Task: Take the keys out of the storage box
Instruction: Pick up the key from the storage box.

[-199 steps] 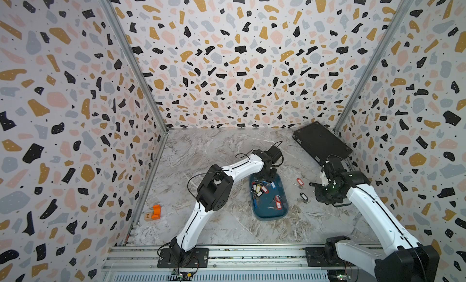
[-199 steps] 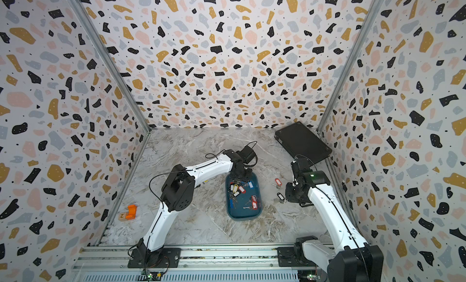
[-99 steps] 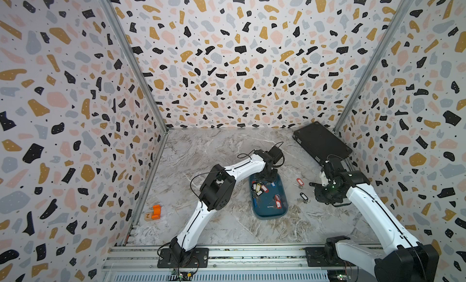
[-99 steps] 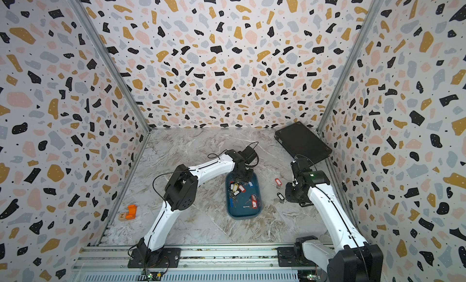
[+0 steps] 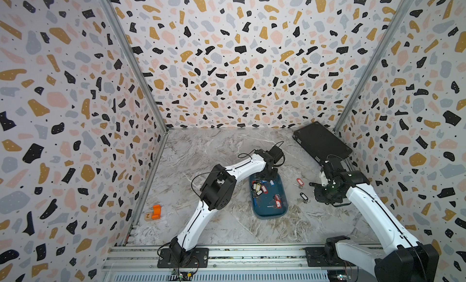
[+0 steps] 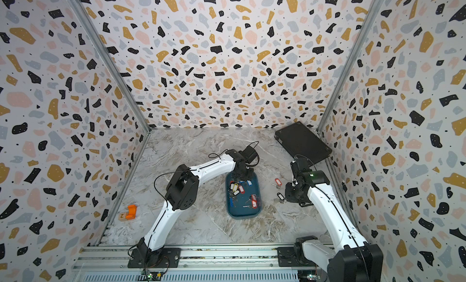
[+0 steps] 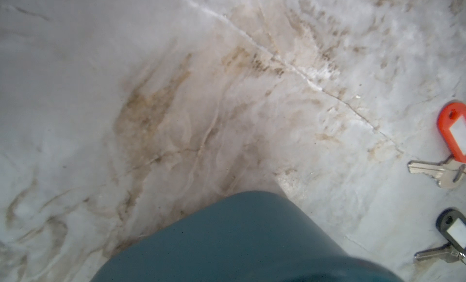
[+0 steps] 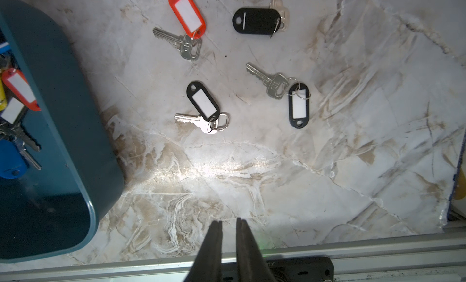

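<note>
Left gripper (image 5: 263,178) was pressed together in the box (image 5: 269,211), possibly on keys (image 5: 259,188); tangled rings could snag and drop. Right gripper (image 8: 229,221) stood slightly apart, empty

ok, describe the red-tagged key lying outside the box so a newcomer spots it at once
Find the teal storage box mid-table. On the marble beside it, on the right pincer side, lie a few loose keys. The red-tagged key is among them, clear of the box. Its neighbours, the black-tagged keys, all carry black tags, so it alone is red.
</note>
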You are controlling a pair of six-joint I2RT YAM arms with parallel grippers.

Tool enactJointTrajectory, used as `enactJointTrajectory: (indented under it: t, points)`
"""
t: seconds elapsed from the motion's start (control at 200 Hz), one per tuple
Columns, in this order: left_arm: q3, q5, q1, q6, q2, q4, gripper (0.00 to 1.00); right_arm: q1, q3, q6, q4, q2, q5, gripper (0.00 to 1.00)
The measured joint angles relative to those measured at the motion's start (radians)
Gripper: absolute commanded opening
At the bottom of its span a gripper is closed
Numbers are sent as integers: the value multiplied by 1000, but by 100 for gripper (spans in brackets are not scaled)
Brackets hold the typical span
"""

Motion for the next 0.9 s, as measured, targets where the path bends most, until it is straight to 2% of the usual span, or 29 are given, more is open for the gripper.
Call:
enactJointTrajectory:
  t: [0.17,0.496,0.901]
  points:
    - [-31,-8,0,4,-41,-9,0,0,0,0,0,0,0,16]
    - [-212,51,0,3,-253,-13,0,0,0,0,0,0,0,16]
    - [-286,75,5,1,-356,-18,0,0,-2,0,4,1,0,15]
